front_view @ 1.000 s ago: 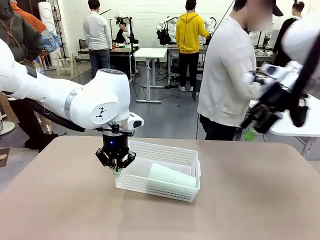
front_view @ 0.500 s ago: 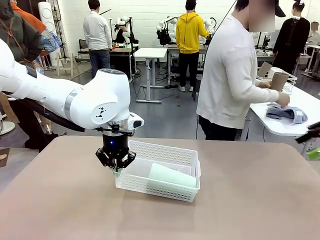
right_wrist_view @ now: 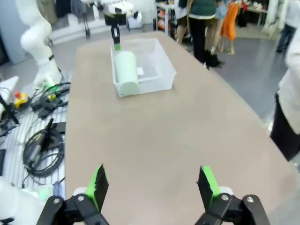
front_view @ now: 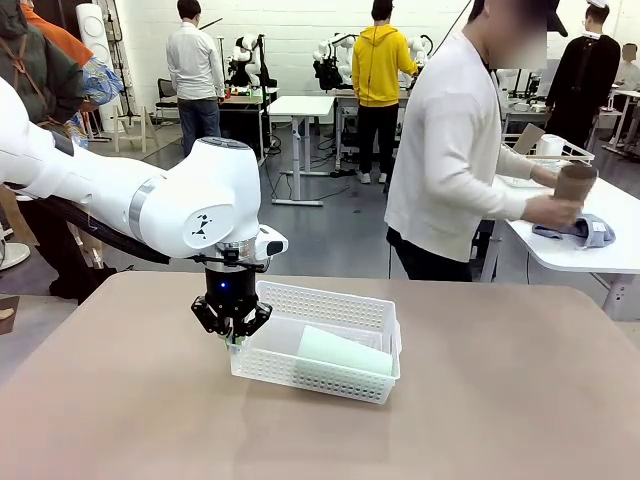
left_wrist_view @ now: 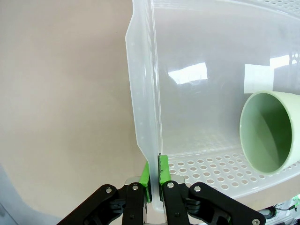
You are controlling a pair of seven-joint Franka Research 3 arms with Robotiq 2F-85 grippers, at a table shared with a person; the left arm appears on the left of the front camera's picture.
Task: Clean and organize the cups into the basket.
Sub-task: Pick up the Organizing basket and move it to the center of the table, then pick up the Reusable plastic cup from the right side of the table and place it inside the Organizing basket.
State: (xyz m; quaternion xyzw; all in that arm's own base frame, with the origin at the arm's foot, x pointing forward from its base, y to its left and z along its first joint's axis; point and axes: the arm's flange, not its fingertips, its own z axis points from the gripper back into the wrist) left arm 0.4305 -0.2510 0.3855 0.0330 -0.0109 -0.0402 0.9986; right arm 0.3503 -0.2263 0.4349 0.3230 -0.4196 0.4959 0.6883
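Note:
The white lattice basket [front_view: 330,305] sits mid-table with a pale mint green cup [front_view: 343,352] lying on its side inside. My left gripper [front_view: 233,338] is shut on the basket's left rim; in the left wrist view its green pads [left_wrist_view: 145,180] pinch the thin rim of the basket [left_wrist_view: 143,93], and the mint cup's open mouth [left_wrist_view: 269,133] faces the camera. A person at a side table on the right holds a tan-brown cup [front_view: 574,183] in one hand. My right gripper [right_wrist_view: 152,183] hangs open high above the table, far from the basket [right_wrist_view: 159,70] and the mint cup [right_wrist_view: 126,70].
The person stands beyond the table's far right edge beside a white side table [front_view: 590,250] carrying a grey cloth [front_view: 580,230] and a wire basket [front_view: 555,152]. Cables lie on the floor [right_wrist_view: 42,140] off one table edge.
The right arm has left the front view's right side. The person has turned toward the table, carrying the tan-brown cup lower. My left gripper and the basket have not moved.

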